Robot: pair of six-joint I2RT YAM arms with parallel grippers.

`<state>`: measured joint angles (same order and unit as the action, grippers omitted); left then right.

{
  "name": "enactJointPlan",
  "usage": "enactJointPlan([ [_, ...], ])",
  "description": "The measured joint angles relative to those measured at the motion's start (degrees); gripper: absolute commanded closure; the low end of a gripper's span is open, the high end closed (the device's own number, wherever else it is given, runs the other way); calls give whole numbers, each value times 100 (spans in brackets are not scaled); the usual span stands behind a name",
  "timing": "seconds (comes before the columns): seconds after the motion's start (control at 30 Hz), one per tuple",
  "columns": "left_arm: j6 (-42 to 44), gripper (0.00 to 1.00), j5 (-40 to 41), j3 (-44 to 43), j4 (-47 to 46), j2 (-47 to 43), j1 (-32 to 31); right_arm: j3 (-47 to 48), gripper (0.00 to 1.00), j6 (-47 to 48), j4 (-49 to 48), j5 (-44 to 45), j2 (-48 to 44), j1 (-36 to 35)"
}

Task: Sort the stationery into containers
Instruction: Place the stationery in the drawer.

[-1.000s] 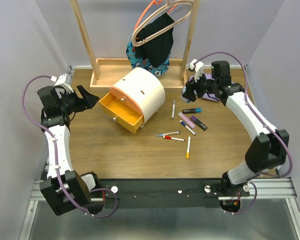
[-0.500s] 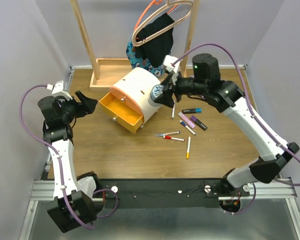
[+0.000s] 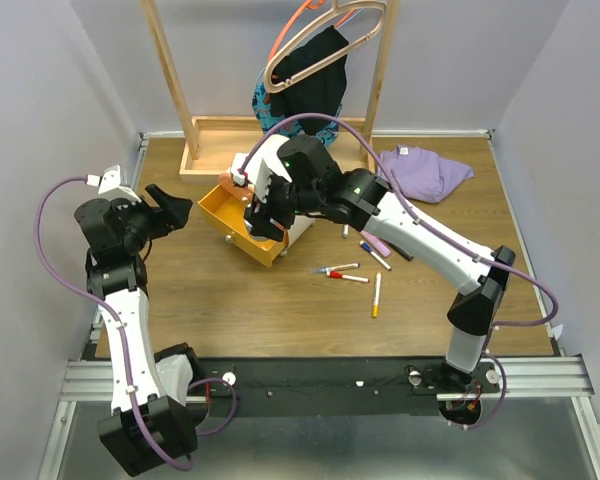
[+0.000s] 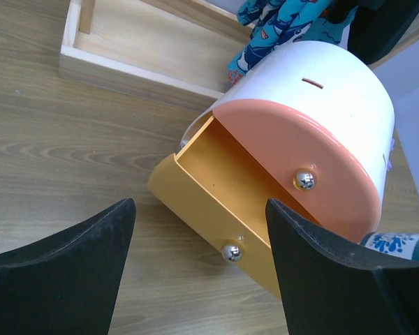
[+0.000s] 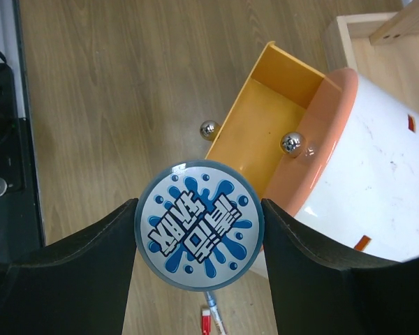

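Right wrist view shows us our right hand [image 5: 199, 229] spread wide yet clamped on the blue-white round tub [image 5: 195, 216], the pulled-out yellow drawer [image 5: 265, 118] of the cream chest [image 5: 384, 167] at one o'clock, while our left hand [image 4: 199, 216] gapes empty and pens [image 3: 346, 276] lie on the desk [image 3: 270, 315].

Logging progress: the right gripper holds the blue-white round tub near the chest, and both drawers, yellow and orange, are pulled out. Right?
Not quite. Only the yellow drawer is pulled out; the orange drawer above it is shut, as the left wrist view shows. The rest stands: the right gripper holds the blue-white round tub near the chest.
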<state>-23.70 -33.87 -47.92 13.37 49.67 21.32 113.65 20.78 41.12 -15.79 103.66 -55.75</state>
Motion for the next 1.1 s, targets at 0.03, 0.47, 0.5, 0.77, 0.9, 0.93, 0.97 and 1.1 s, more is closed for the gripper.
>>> enactJointPlan([
  [0.03, -20, 16, 0, 28, 0, -20, 0, 15, 86, 0, 17, 57, 39, -13],
  [0.47, -304, 16, 0, 212, -50, -33, 0, 151, 88, 11, -13, 643, 413, -13],
  [0.5, -315, 16, 0, 216, -57, -33, 0, 151, 88, 13, -17, 643, 442, -13],
  [0.77, -382, 16, 0, 334, -83, -52, 0, 221, 88, 9, -55, 710, 697, -24],
  [0.9, -409, 16, 0, 420, -90, -105, 0, 352, 88, 11, -85, 839, 870, -37],
  [0.93, -422, 16, 0, 439, -87, -114, 0, 352, 88, 13, -87, 861, 881, -39],
  [0.97, -426, 16, 0, 457, -90, -118, 2, 352, 88, 13, -87, 885, 896, -42],
  [1.1, -463, 16, 0, 474, -92, -125, 4, 352, 88, 11, -87, 927, 938, -42],
])
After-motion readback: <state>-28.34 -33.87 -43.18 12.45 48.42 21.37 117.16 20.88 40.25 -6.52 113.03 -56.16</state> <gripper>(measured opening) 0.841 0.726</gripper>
